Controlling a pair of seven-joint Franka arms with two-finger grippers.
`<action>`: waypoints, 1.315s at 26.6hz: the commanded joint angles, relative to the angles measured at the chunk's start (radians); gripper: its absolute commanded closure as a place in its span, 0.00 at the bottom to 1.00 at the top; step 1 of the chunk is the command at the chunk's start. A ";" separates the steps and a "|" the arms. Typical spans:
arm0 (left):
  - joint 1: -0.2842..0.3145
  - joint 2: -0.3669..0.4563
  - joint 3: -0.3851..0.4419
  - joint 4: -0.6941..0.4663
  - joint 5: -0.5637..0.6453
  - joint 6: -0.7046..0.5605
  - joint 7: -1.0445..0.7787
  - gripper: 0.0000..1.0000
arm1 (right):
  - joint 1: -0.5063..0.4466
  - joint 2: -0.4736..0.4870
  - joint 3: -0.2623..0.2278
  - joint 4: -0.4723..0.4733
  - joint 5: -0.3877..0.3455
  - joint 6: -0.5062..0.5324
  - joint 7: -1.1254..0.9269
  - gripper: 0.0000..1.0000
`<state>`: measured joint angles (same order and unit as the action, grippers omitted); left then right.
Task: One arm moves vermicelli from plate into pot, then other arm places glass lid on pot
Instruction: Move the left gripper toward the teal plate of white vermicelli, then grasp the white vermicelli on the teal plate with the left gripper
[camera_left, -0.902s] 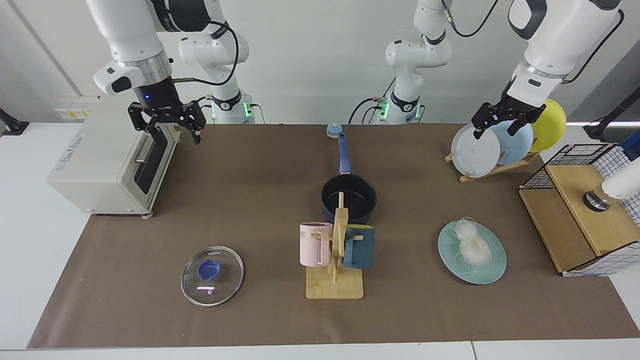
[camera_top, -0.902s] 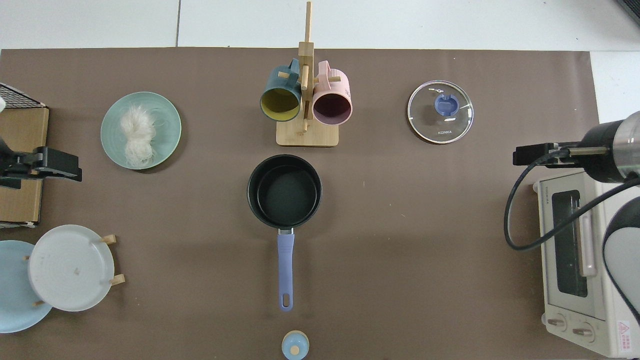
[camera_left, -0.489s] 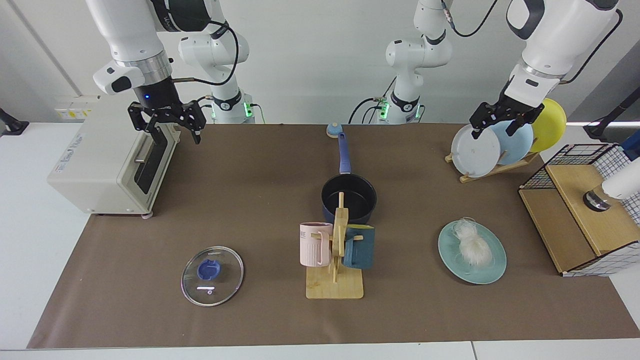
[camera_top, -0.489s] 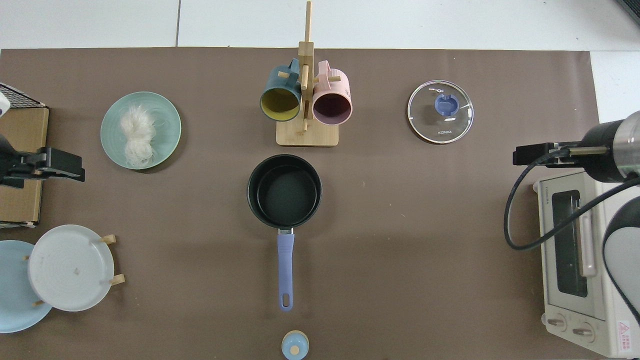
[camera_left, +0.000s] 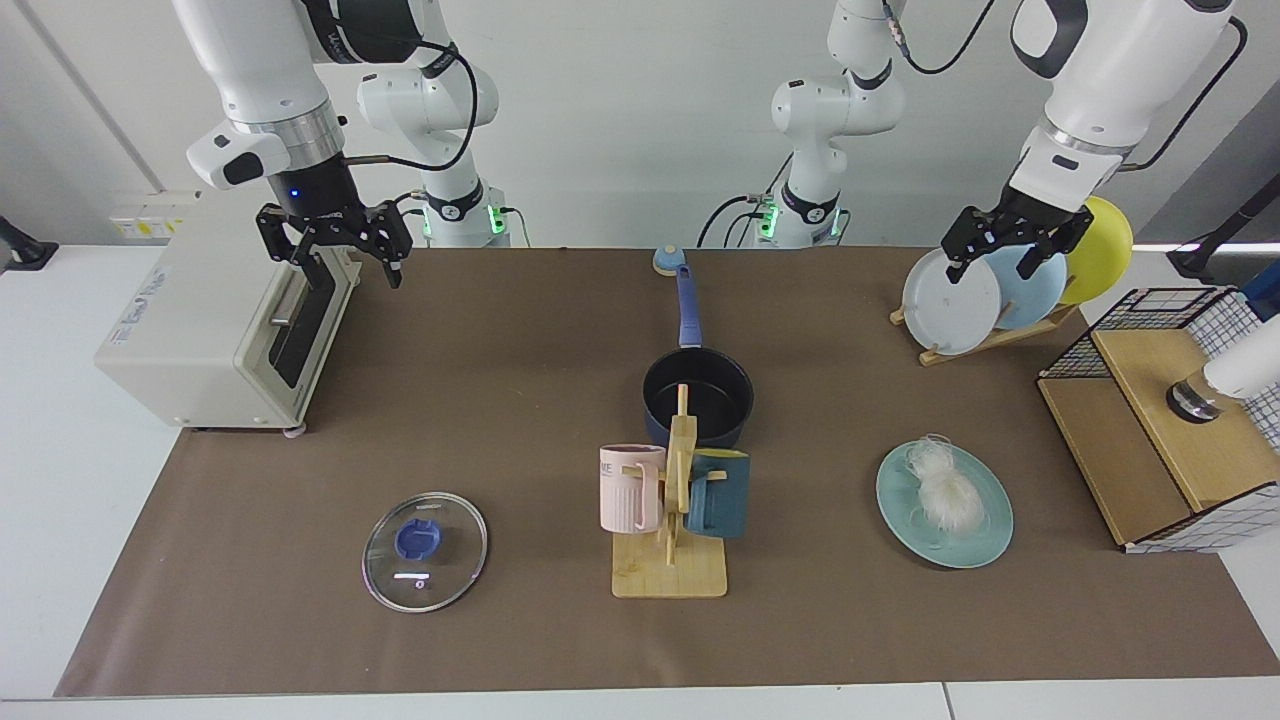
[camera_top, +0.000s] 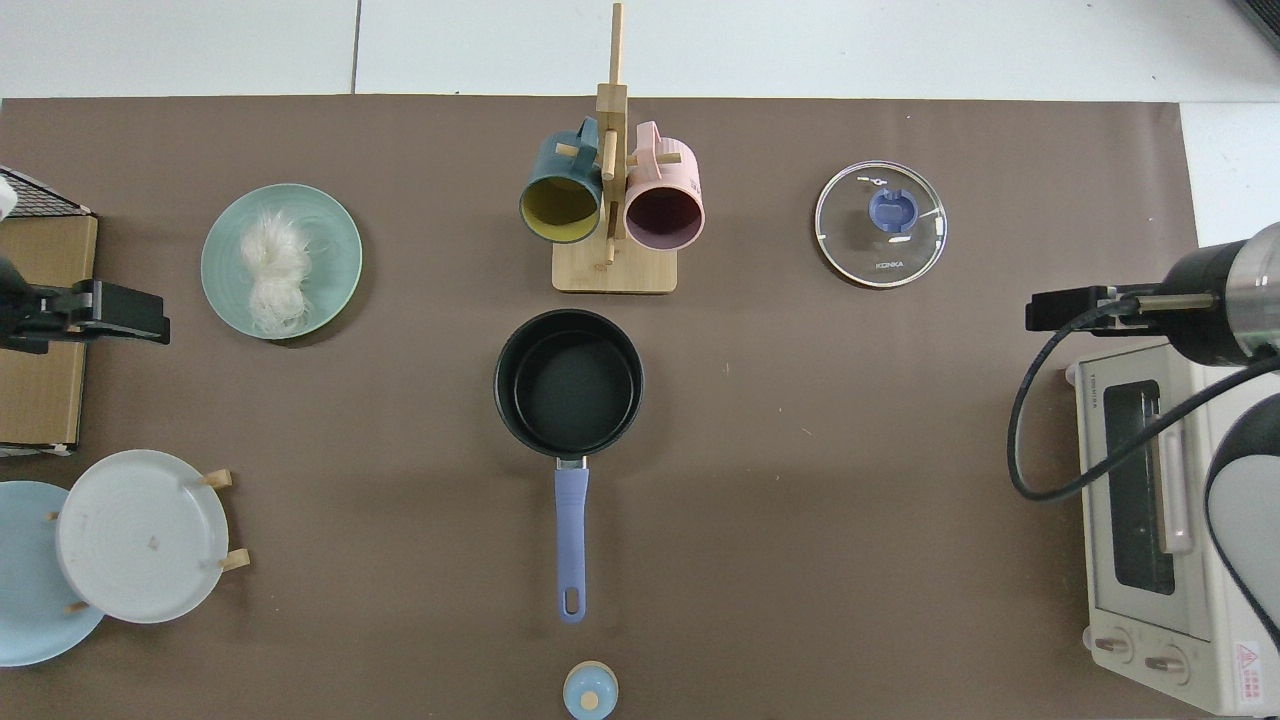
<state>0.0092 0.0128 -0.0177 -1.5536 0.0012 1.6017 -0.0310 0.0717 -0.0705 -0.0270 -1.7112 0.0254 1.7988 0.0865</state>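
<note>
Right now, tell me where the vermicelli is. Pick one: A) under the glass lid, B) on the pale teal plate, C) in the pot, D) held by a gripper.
B: the vermicelli lies as a white tuft on the teal plate, while the pot shows only its bare black inside and the glass lid lies flat on the brown mat, apart from both.

pot (camera_top: 568, 382) top open | mug rack (camera_top: 612, 190) beside, possibly crowding approach

A toaster oven (camera_left: 215, 325), mug rack (camera_left: 672, 520), dish rack (camera_left: 985, 335) and wire basket (camera_left: 1165, 400) stand about.
</note>
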 joint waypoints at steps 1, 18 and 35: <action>0.011 0.030 0.007 -0.019 -0.012 0.070 0.023 0.00 | -0.015 -0.008 0.004 -0.001 0.025 -0.003 -0.030 0.00; 0.041 0.372 0.007 0.030 -0.007 0.489 0.000 0.00 | -0.047 -0.019 0.005 0.013 0.008 -0.082 -0.040 0.00; 0.028 0.553 0.002 0.027 0.000 0.658 -0.032 0.00 | -0.035 0.001 0.010 0.071 -0.012 -0.164 -0.047 0.00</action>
<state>0.0456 0.5305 -0.0178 -1.5482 0.0012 2.2266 -0.0377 0.0452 -0.0826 -0.0225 -1.6683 0.0196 1.6671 0.0829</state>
